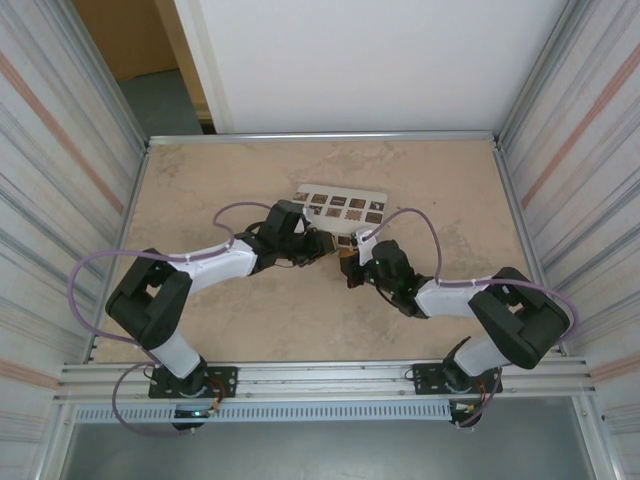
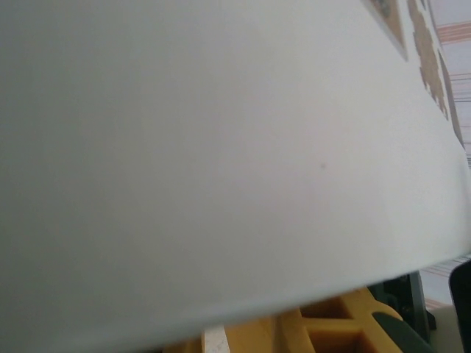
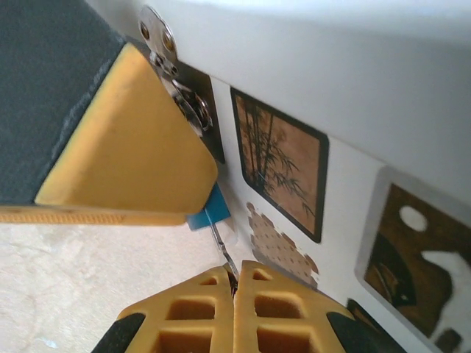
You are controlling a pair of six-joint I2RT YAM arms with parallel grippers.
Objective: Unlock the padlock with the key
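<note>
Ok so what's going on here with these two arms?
Both grippers are at the side of the white box. The right gripper is shut on a thin silvery key, whose far end reaches the small blue padlock below the box's metal hasp. The left gripper sits right at the padlock, and its yellow finger covers most of it. Whether it grips the padlock is unclear.

top: above-behind, looking down, far | wrists: close-up — white box (image 1: 343, 208) shared by all
</note>
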